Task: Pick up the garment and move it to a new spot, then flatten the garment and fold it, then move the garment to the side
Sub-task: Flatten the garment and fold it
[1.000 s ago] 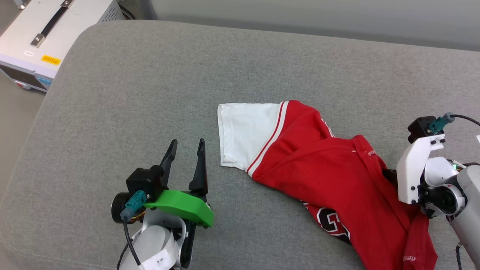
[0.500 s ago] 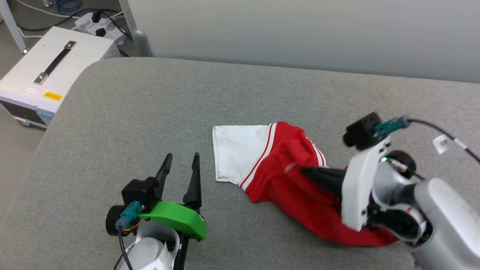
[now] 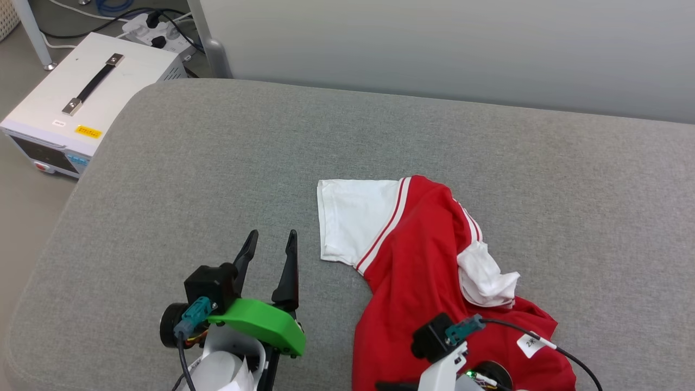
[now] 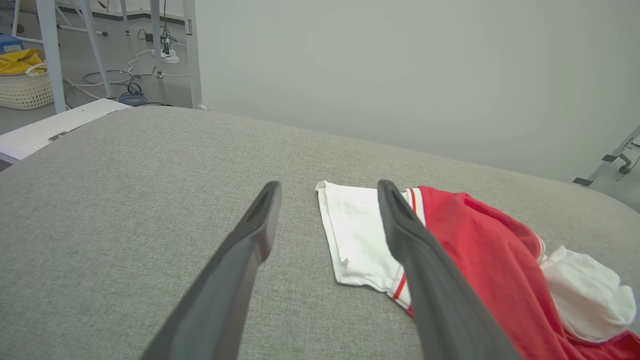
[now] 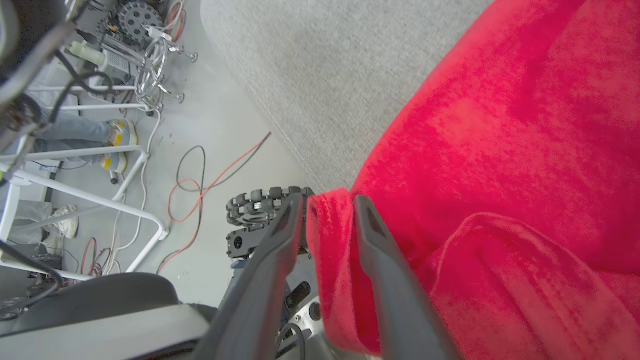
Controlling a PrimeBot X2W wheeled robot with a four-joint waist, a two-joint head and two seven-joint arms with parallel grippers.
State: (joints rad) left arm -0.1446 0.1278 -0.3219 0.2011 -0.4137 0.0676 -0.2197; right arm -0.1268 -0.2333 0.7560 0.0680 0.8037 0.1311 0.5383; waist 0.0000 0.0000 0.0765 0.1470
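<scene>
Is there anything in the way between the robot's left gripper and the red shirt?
No, nothing visible. Just bare grey cushion lies between the left gripper and the white sleeve of the garment, which sits just to its right. Its jaws are open and empty.

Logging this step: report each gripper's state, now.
Left gripper: open, holding nothing.
Right gripper: fingers apart around a fold of the garment; whether it grips cannot be told.
</scene>
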